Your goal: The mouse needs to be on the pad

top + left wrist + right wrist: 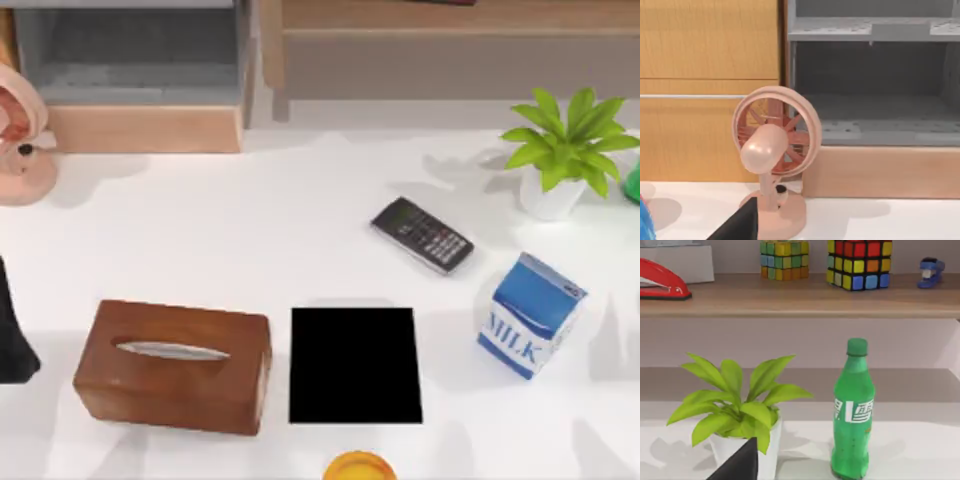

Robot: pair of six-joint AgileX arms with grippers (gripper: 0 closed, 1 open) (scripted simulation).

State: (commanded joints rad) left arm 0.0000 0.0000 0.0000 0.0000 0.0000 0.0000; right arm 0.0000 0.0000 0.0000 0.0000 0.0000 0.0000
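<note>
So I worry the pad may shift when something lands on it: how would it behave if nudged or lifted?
The pad lies thin and flat on the smooth white table, so a nudge would probably slide it, not tip it. Being so thin, it may flex if lifted by one edge.

The left arm [12, 330] is sitting parked at the tabletop's left edge. A dark finger tip [740, 225] is showing in each wrist view.
</note>
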